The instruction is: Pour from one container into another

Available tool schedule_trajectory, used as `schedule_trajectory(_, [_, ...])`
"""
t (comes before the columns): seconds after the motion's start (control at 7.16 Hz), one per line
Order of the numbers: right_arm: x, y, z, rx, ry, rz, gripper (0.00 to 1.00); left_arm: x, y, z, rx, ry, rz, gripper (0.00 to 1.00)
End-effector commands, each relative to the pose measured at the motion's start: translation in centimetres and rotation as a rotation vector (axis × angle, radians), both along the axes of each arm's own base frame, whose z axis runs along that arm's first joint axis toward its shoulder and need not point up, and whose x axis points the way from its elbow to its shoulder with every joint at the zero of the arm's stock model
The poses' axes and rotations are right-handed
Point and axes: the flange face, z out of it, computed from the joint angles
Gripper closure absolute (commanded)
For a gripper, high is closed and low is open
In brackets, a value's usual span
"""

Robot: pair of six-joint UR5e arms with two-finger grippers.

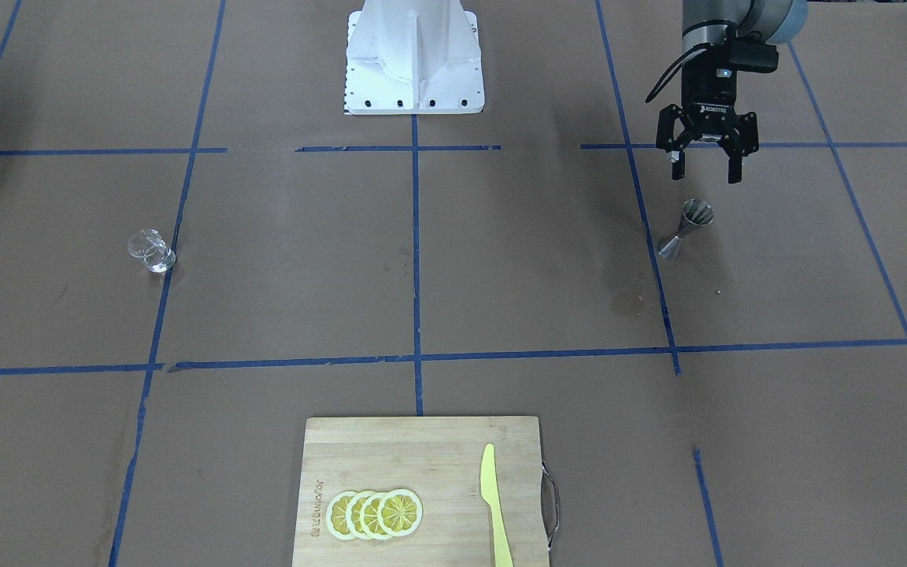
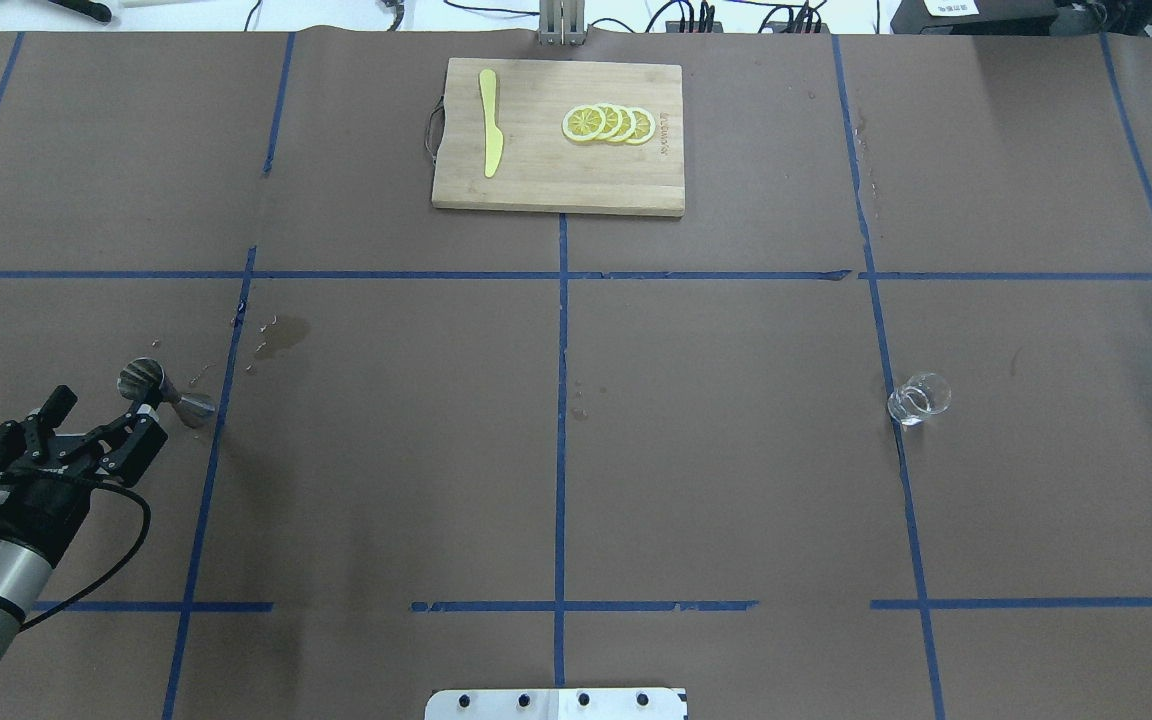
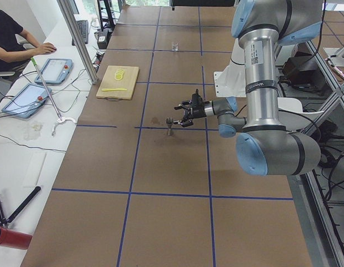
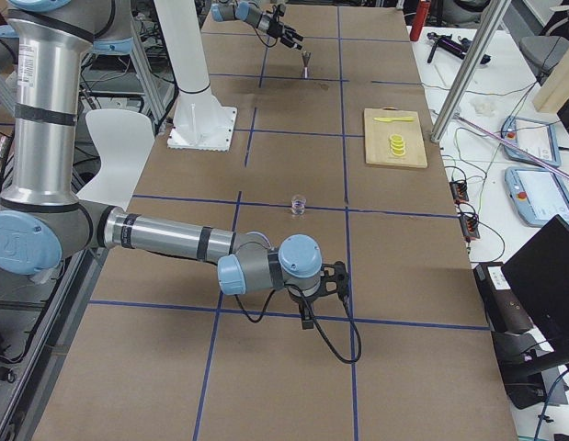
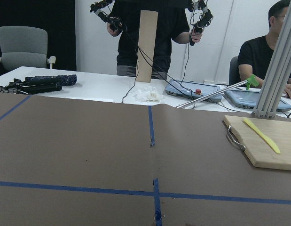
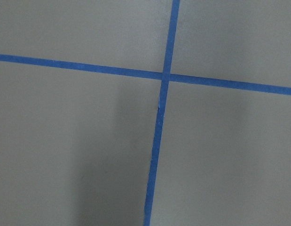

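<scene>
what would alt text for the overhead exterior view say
The robot's left arm enters at lower left, its open pincer beside a steel jigger without gripping it. A clear glass cup stands at right on the brown, blue-taped table; a cutting board with lemon slices and a yellow knife lies at the far edge.

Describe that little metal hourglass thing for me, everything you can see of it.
The jigger is small, silver-grey and looks like steel, made of two cones joined at a narrow waist. It stands upright on the brown table, one cone's mouth up, beside a blue tape line. Whether it holds liquid cannot be told. The left gripper hangs open just above it, on the robot's side, with a gap between them in the front view. Only the table touches it.
</scene>
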Motion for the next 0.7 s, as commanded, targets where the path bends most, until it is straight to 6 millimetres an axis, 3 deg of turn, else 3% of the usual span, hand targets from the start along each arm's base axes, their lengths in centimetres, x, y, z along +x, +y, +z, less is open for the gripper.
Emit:
schedule_trajectory(0.0, [0.0, 0.0, 0.0, 0.002, 0.0, -0.001, 0.0, 2.9, -0.2, 2.3, 0.017, -0.035, -0.027, 0.01])
schedule_trajectory(0.28, [0.0, 0.0, 0.0, 0.002, -0.001, -0.001, 0.0, 3.6, -0.3, 2.9, 0.028, -0.054, -0.043, 0.01])
schedule_trajectory(0.56, [0.0, 0.0, 0.0, 0.002, 0.0, -0.001, 0.0, 6.1, -0.4, 3.9, 0.028, -0.067, -0.039, 0.01])
